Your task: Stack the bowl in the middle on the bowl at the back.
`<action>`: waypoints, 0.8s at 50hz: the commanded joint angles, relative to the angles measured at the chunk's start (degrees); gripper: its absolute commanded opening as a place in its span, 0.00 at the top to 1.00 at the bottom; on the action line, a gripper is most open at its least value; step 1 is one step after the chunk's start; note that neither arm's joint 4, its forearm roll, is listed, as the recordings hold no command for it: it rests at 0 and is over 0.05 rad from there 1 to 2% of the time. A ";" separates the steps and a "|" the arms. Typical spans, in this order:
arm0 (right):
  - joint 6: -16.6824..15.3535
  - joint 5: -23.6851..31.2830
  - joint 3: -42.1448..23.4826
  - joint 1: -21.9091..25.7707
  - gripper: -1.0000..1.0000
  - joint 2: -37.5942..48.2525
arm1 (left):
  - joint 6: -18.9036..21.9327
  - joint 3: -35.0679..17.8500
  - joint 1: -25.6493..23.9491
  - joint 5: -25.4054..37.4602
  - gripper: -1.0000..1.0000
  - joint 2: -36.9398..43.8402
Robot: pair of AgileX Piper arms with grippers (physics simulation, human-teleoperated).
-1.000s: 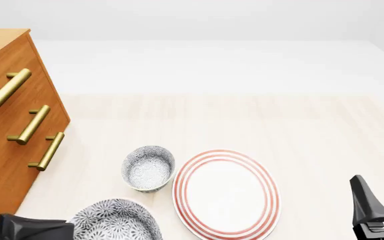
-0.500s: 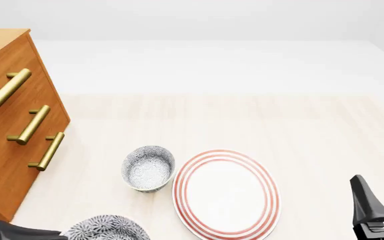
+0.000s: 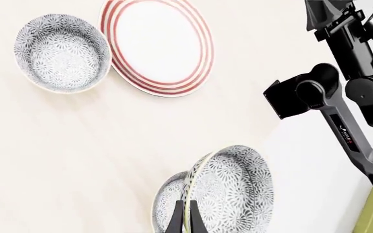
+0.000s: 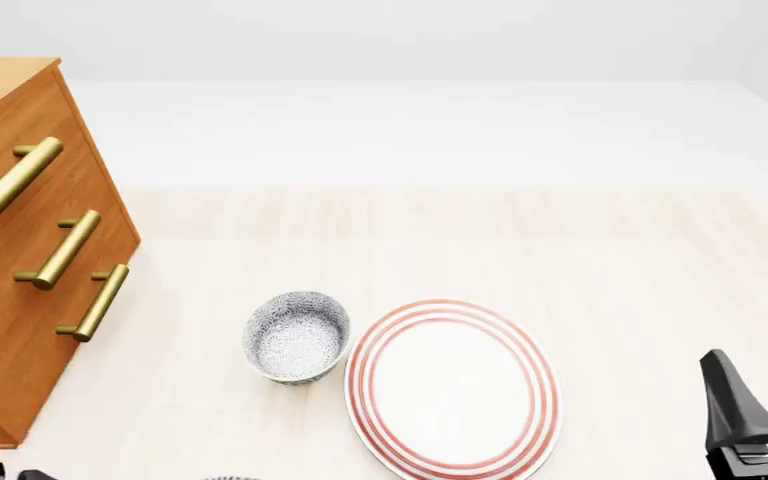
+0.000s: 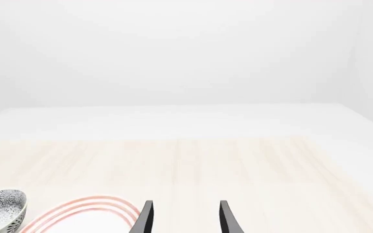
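Speckled bowl in the middle (image 3: 228, 191) tilted, seemingly rim-pinched, left fingers (image 3: 185, 216)

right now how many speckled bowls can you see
3. One small white grey-speckled bowl is pinched by its rim in the left end effector, lifted. Another identical speckled bowl sits on the table beside the red-ringed plate, and a third is under the held bowl.

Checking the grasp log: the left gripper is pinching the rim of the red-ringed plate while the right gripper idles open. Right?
Not quite. The left wrist view shows the left gripper pinching the rim of a speckled bowl, not the plate. The right gripper does idle open.
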 commanded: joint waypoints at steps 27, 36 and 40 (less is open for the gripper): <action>-0.01 -0.02 -0.04 0.00 0.00 0.06 | -3.88 9.66 -7.58 -7.76 1.00 2.19; 0.01 -0.04 -0.03 0.00 0.00 0.05 | -4.86 11.37 -9.42 -10.04 1.00 3.55; 0.02 -0.02 -0.05 0.00 0.00 0.03 | -5.20 12.02 -10.06 -10.77 1.00 3.96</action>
